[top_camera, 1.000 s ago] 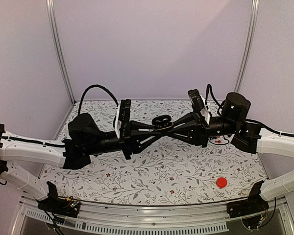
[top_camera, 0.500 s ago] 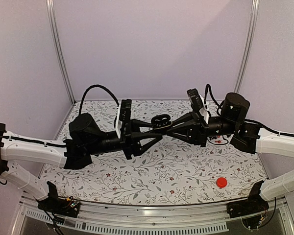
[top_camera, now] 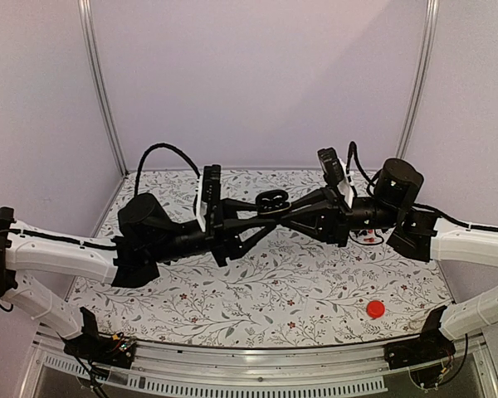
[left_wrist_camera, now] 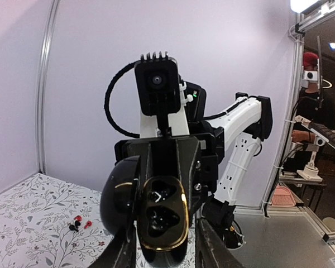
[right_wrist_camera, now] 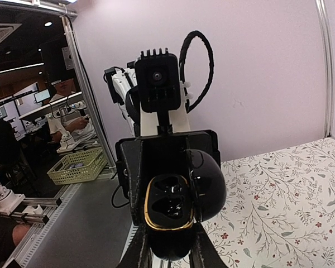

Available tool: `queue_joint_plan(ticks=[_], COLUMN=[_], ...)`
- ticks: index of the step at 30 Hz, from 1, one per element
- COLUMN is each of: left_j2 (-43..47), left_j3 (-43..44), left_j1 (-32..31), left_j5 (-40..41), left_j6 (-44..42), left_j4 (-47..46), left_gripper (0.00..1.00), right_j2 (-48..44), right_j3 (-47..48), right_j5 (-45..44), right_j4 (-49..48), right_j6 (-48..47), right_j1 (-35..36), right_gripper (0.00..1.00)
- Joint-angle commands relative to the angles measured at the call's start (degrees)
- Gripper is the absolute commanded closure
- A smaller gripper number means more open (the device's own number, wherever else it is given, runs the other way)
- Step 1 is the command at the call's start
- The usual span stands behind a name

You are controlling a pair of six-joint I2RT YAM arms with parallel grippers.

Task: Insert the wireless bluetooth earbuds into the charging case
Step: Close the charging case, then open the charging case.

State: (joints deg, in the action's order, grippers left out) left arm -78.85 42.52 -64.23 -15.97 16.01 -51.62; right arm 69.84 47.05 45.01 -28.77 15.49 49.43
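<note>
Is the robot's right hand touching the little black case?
Touching. In the right wrist view, the right hand has its two fingers pressed against both sides of the open charging case, with no gap showing.

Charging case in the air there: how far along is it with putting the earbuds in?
Done: the charging case is held above the table, hinged open. In hand: the right end effector clamps it; the left end effector straddles it, grip unclear. Left: its wells look empty, and small bits on the table are too small to identify.
</note>
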Motion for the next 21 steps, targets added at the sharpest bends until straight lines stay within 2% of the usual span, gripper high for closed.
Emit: queue_joint_plan(ticks=[1, 10, 13, 21], left_j2=[-0.08, -0.94, -0.81, 2.58], left_j3=[0.19, 0.71, 0.57, -0.29], left_j1=[-0.29, -0.29, -0.29, -0.23], left_j5=[1.81, 1.49, 2.08, 5.08], left_j6=[-0.17, -0.26, -0.02, 0.34], left_j4=[-3.42, -3.97, -3.74, -0.52], left_gripper=[0.65, 0.74, 0.58, 0.55], right_j2=[0.96, 1.08, 0.91, -0.56], right_j3=[-0.64, -0.73, -0.73, -0.47], right_j5=[-0.29, -0.45, -0.45, -0.28], right_j4=[-2.78, -2.89, -2.84, 2.75], right_j6=[1.10, 1.04, 1.04, -3.53], right_j1=[-0.18, -0.16, -0.17, -0.20], right_gripper=[0.92, 0.92, 0.92, 0.94])
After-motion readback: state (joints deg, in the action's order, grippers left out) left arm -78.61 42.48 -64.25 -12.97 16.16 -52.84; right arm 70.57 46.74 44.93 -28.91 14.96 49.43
